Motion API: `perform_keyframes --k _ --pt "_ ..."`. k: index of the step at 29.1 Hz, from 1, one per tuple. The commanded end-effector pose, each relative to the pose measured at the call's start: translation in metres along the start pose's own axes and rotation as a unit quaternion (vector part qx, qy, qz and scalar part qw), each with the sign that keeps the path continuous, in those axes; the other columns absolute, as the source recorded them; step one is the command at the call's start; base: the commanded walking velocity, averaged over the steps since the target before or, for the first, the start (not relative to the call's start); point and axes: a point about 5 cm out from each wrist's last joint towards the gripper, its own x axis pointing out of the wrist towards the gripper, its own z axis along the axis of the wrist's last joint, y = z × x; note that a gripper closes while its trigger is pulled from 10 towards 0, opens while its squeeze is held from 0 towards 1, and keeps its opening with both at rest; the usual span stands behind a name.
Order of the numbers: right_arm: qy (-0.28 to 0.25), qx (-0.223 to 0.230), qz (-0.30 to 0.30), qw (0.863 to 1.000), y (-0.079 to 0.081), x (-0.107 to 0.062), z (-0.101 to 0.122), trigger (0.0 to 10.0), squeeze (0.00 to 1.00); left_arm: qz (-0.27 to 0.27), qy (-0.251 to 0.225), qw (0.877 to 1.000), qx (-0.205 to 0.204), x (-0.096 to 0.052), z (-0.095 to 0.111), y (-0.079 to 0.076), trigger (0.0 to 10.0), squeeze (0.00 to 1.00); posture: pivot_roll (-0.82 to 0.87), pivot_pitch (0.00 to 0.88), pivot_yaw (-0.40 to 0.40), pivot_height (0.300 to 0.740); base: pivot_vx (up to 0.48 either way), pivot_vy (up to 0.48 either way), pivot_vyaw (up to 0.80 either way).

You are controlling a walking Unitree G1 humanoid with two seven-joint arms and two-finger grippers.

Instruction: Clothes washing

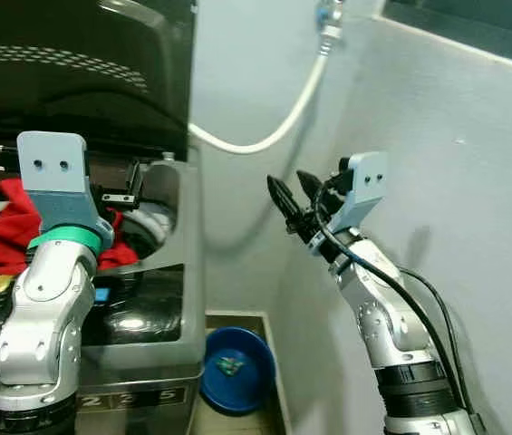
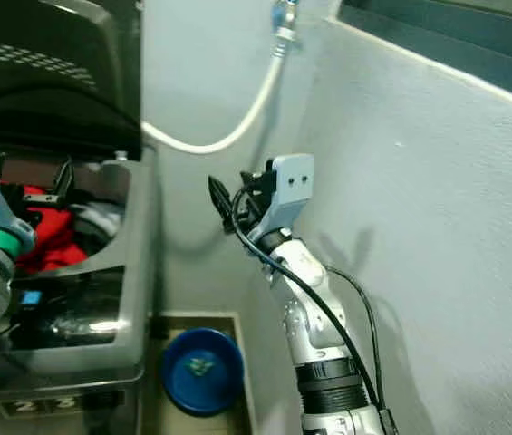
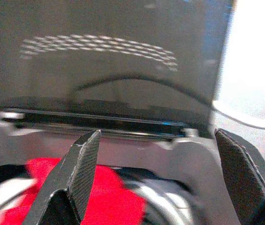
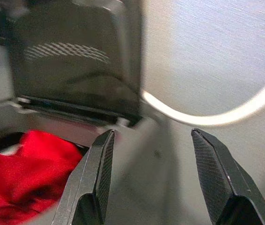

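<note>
Walls [image 1: 473, 136]: pale grey, plain
Hose [image 1: 274, 136]: white (hangs from a tap [image 1: 330, 18]); curves leftward
Floor: blue basin [image 1: 236, 367]

**Colours at the washer**

At the left of the frame, the washer [image 1: 160, 308] was grey, its raised lid [image 1: 74, 63] near black with a patch of pale dotted reflections. A bright red cloth [image 1: 15, 231] lay in the drum. The left arm [image 1: 43, 317] was silver with a green band and a blue-grey wrist plate; the right arm [image 1: 387, 326] was silver with the same blue-grey plate and black cables. Both grippers' fingers [image 4: 99, 173] were black and finely ribbed. A white hose [image 1: 278, 127] curved across the pale grey wall [image 1: 473, 181]. Lower centre, a blue basin [image 1: 237, 367] sat on the floor.
</note>
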Motion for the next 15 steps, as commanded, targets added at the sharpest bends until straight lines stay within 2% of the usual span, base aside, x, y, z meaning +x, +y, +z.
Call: perform_keyframes --k 1,4,15 --pt "-0.020 0.001 -0.006 1.000 -0.004 -0.002 0.007 10.0 0.00 -0.021 -0.014 1.000 0.007 -0.002 0.004 -0.007 10.0 0.00 0.04 0.000 -0.112 0.740 0.000 0.000 0.80" --pt "-0.038 0.019 -0.027 0.999 -0.010 -0.004 0.013 10.0 0.00 -0.041 -0.037 0.998 0.000 -0.003 0.012 -0.015 10.0 0.00 0.04 0.004 -0.108 0.740 0.000 0.000 0.80" --pt "-0.054 0.023 -0.019 0.998 -0.009 -0.002 0.020 10.0 0.00 -0.041 -0.038 0.998 -0.001 0.000 0.013 -0.014 10.0 0.00 0.04 0.006 -0.104 0.740 0.000 0.000 0.80"
